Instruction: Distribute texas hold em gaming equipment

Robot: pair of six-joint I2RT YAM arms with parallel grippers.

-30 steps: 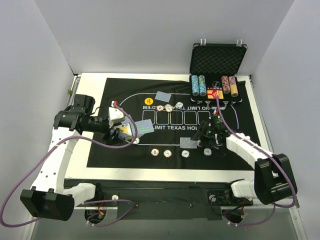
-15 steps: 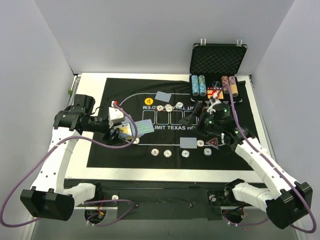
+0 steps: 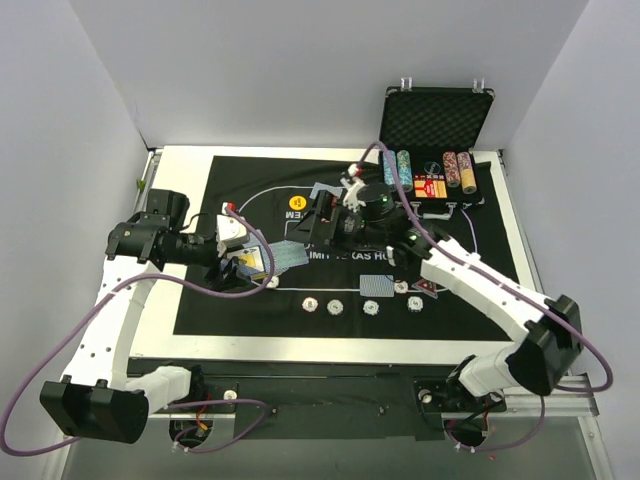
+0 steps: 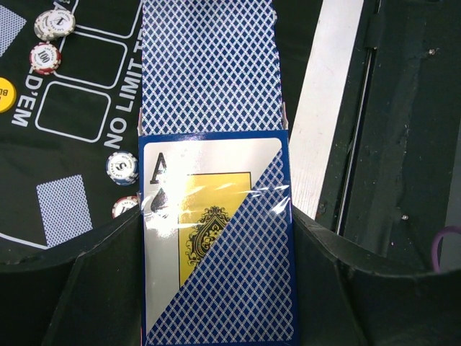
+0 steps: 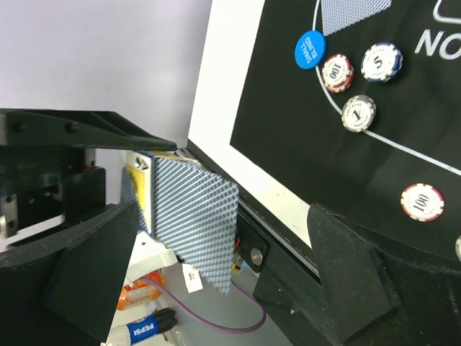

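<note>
Two grippers, two states. My left gripper point(image 4: 216, 223) is closed on a pack of cards point(image 4: 216, 281), one finger pressed to each long side of the cellophane-wrapped box with its ace print. A loose card point(image 4: 209, 65) with a blue diamond back juts out past the front of the pack, over the left part of the black felt mat point(image 3: 480, 290).

My right gripper point(image 5: 223, 216) is spread wide and has hold of nothing. Through its wrist camera the loose card shows between the two fingers but farther off, and I cannot tell how close they are to it. From above, this gripper hangs over the middle of the mat, near the left one.

On the felt, a yellow button point(image 3: 297, 203) lies at the far left of the printed oval. A blue button point(image 5: 310, 48) lies just beside three chips point(image 5: 358, 113). A face-down card point(image 3: 377, 286) lies on the near side, with a loose line of chips point(image 3: 335, 305) running along that edge to either side of it. Another face-down card point(image 3: 322, 189) lies on the far side, partly hidden by my right arm. The open case point(image 3: 437, 120) stands at the far right corner, with chip stacks point(image 3: 397, 170) along its front.
</note>
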